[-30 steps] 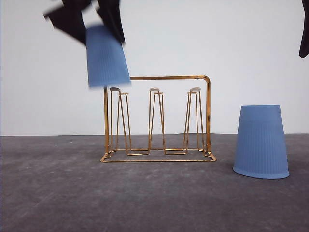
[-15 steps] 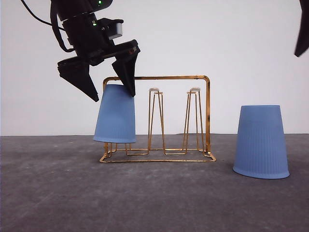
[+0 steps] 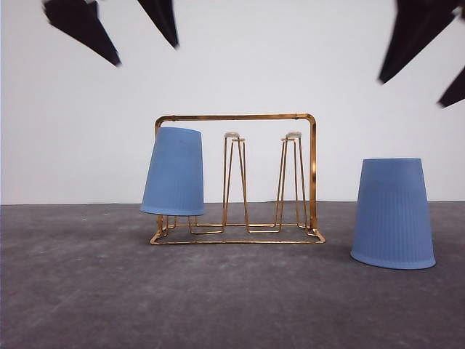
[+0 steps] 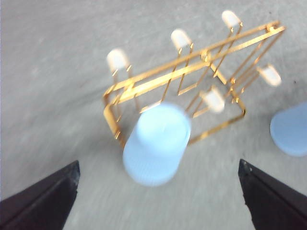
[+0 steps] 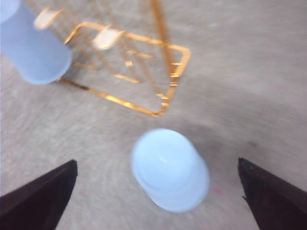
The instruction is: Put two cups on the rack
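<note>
One light blue cup (image 3: pixel 174 173) sits upside down over the left prong of the gold wire rack (image 3: pixel 312 167), tilted slightly. My left gripper (image 3: pixel 145 54) hangs open well above it, touching nothing. In the left wrist view that cup (image 4: pixel 158 143) lies below, between the dark fingers (image 4: pixel 43 201), with the rack (image 4: pixel 192 67) beyond. The second cup (image 3: pixel 393 212) stands upside down on the table, right of the rack. High above it my right gripper (image 3: pixel 410 93) is open. The right wrist view looks down on this cup (image 5: pixel 170 167) between the spread fingers (image 5: pixel 273 191).
The grey table (image 3: pixel 232 298) runs from the rack to the front edge. A plain white wall (image 3: pixel 240 65) stands behind. The rack's middle and right prongs (image 3: pixel 232 135) carry white caps and are bare.
My left gripper let go of the cup on the left prong and rose toward the top edge. The right gripper has come further into view at the upper right, above the second cup.
</note>
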`<action>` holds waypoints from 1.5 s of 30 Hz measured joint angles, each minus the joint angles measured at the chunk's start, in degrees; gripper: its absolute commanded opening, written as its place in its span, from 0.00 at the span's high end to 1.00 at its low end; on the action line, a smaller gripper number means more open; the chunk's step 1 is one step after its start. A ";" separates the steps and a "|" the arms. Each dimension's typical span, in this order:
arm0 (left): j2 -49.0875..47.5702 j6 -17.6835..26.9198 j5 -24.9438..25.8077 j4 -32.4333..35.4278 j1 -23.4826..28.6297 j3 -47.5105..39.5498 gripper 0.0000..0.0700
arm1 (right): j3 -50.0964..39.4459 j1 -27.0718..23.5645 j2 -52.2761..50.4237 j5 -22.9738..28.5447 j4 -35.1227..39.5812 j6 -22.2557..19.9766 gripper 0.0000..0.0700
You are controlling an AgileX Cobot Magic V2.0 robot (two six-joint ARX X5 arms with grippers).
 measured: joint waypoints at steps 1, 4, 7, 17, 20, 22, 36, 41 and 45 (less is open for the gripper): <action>-0.78 0.09 -0.76 -1.73 0.61 0.00 0.10 | 0.00 0.70 1.11 0.87 0.76 0.01 0.00; -1.74 0.26 -2.47 -6.52 3.03 -0.31 0.10 | 0.00 2.26 4.66 3.01 2.81 0.01 0.00; -2.40 0.23 -2.57 -7.47 5.46 -3.57 0.10 | 0.00 2.59 8.43 4.41 3.92 0.00 0.00; -7.25 -1.25 -2.40 -7.31 6.66 -17.64 0.11 | 0.00 2.61 18.60 4.63 5.97 -0.23 0.09; -7.36 -1.53 -2.33 -6.98 6.08 -20.07 0.11 | 0.00 2.61 19.80 4.62 6.36 -0.23 0.32; -7.37 -1.59 -2.23 -6.81 5.96 -20.37 0.11 | 0.00 2.61 19.93 4.30 6.38 -0.21 0.42; -7.42 -1.73 -2.26 -4.38 5.91 -20.35 0.11 | 11.33 2.86 11.06 -0.10 -0.98 -0.93 0.44; -7.42 -1.73 -2.27 -4.38 5.91 -20.35 0.11 | 17.35 4.98 6.01 -1.84 -1.11 -1.17 0.44; -7.42 -1.73 -2.26 -4.38 5.91 -20.35 0.11 | 18.56 7.61 7.03 -1.38 -0.06 -1.21 0.44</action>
